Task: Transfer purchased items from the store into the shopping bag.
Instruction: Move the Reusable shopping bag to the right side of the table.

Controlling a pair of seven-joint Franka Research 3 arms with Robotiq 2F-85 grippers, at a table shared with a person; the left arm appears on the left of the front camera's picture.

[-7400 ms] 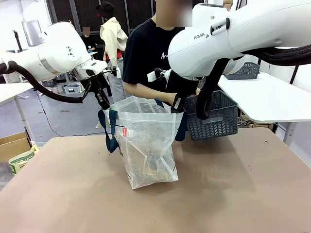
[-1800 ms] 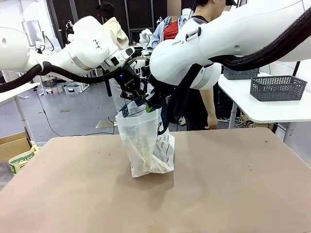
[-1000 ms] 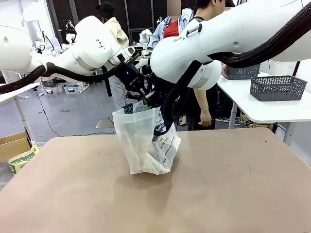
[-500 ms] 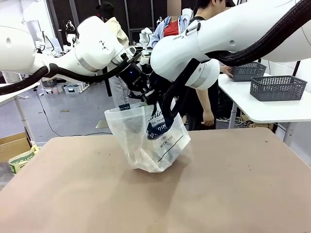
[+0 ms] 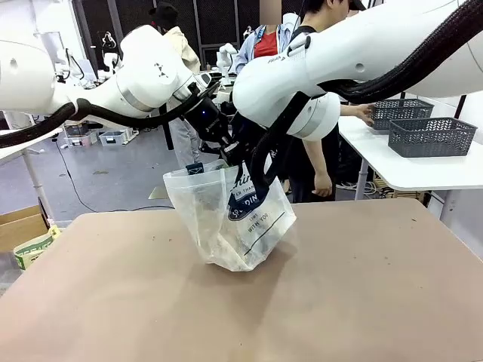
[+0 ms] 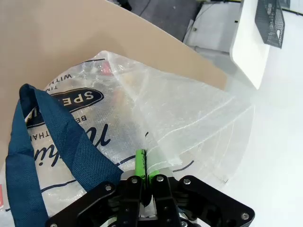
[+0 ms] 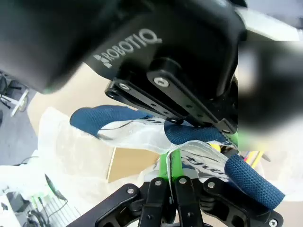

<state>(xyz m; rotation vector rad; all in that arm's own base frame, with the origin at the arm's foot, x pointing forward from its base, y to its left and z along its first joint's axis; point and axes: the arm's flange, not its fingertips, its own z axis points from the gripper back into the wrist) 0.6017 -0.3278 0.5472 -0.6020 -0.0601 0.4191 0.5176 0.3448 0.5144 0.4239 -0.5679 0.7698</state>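
The shopping bag [image 5: 234, 219] stands on the tan table [image 5: 339, 302], leaning to the right, translucent with navy lettering. My left gripper [image 5: 225, 148] and right gripper [image 5: 245, 160] meet at its top edge, both shut on the rim. In the left wrist view the green pads [image 6: 140, 163] pinch the plastic rim of the bag [image 6: 189, 113], beside a navy handle [image 6: 52, 156]. My right gripper [image 7: 173, 165] pinches the rim under a navy strap [image 7: 189, 135], right below the left gripper's black body [image 7: 165, 56]. The purchased items show only as pale shapes [image 5: 215, 226] through the bag's wall.
Behind the table a person [image 5: 317, 151] reaches a hand [image 5: 365, 113] to two dark lattice baskets [image 5: 430, 136] on a white side table [image 5: 423, 170] at right. A cardboard box [image 5: 19, 226] stands on the floor at left.
Over the last second the bag has swung and tilted to the right and spread wider, with both grippers keeping hold of its rim. The person has shifted a basket on the side table.
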